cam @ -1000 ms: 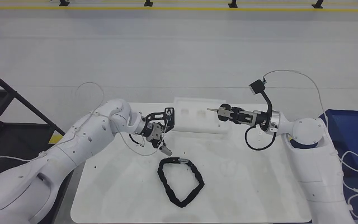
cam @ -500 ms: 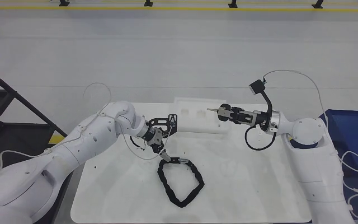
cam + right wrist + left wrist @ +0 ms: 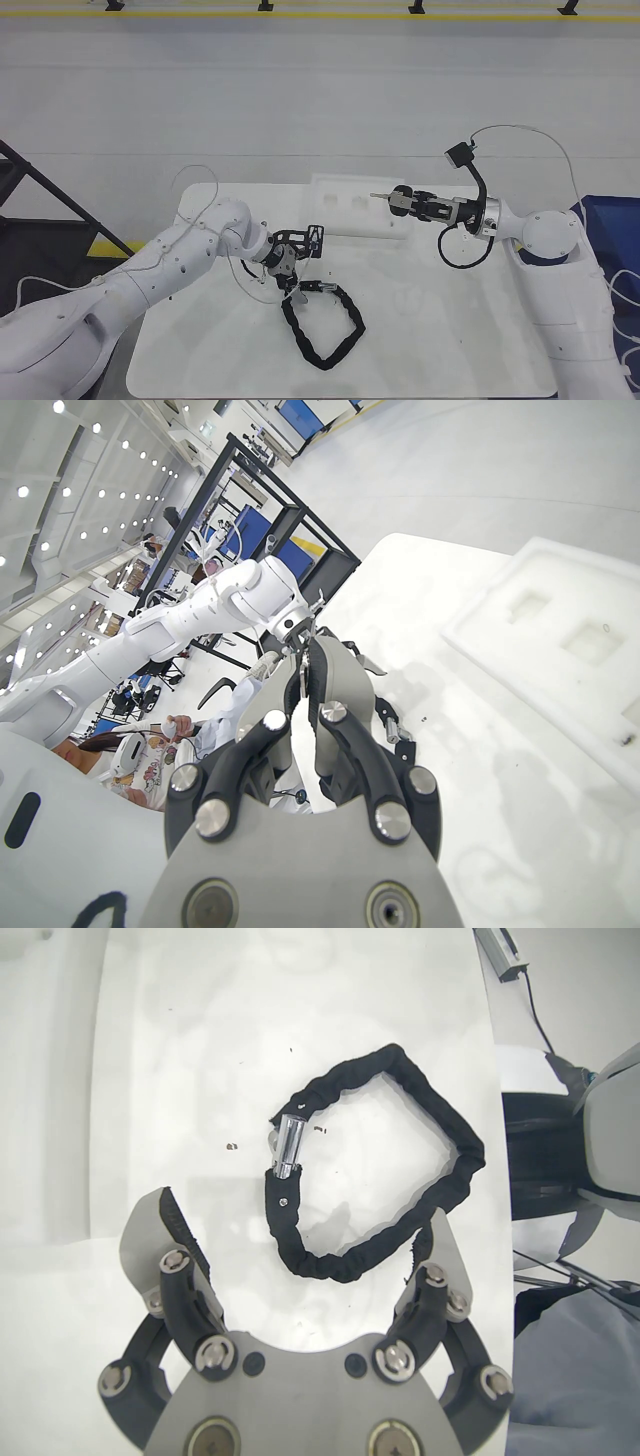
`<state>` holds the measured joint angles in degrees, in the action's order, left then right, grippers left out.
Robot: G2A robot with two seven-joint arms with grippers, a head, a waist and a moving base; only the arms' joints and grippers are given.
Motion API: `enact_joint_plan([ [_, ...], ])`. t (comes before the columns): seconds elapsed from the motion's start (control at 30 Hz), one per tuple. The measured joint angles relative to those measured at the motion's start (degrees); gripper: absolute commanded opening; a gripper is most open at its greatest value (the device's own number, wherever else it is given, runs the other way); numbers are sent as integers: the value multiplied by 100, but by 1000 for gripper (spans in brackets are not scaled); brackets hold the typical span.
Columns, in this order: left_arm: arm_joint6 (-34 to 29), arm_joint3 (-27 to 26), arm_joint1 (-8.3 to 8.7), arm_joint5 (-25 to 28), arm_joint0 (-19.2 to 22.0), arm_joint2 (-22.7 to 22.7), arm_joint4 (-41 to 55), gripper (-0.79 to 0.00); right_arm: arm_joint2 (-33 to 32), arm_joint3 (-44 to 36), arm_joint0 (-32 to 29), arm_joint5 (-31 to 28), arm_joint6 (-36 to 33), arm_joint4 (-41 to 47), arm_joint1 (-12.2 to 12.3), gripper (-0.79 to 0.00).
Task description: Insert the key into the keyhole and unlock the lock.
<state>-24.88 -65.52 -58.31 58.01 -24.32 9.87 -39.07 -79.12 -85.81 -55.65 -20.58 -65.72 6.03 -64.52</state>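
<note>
Low in the middle of the top view, on the worktop (image 3: 450, 320), lies the lock (image 3: 322, 325), a limp black-sleeved loop closed by a short steel cylinder (image 3: 290, 1145). My left pincer (image 3: 300, 1210) hangs spread above it. I judge the loop heavy and floppy and the cylinder hard and slick, so I'd grip across the cylinder. Right of centre, my right pincer (image 3: 397, 199) pinches the key (image 3: 379, 196), small and stiff, over the foam tray (image 3: 340, 226), which sits just beyond the lock.
</note>
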Motion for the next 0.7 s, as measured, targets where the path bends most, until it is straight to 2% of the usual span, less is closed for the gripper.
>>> enact_joint_plan([
  [0.13, 914, 110, -65, 0, -176, -15, -952, 0, 0, 0, 0, 0, 0, 0, 0, -785],
  [0.37, 2603, 706, -326, -1, -419, -13, -2441, 0, 0, 0, 0, 0, 0, 0, 0, -785],
  [0.7, 4163, 1556, -789, -1, -515, -13, -3982, 0, 0, 0, 0, 0, 0, 0, 0, -785],
])
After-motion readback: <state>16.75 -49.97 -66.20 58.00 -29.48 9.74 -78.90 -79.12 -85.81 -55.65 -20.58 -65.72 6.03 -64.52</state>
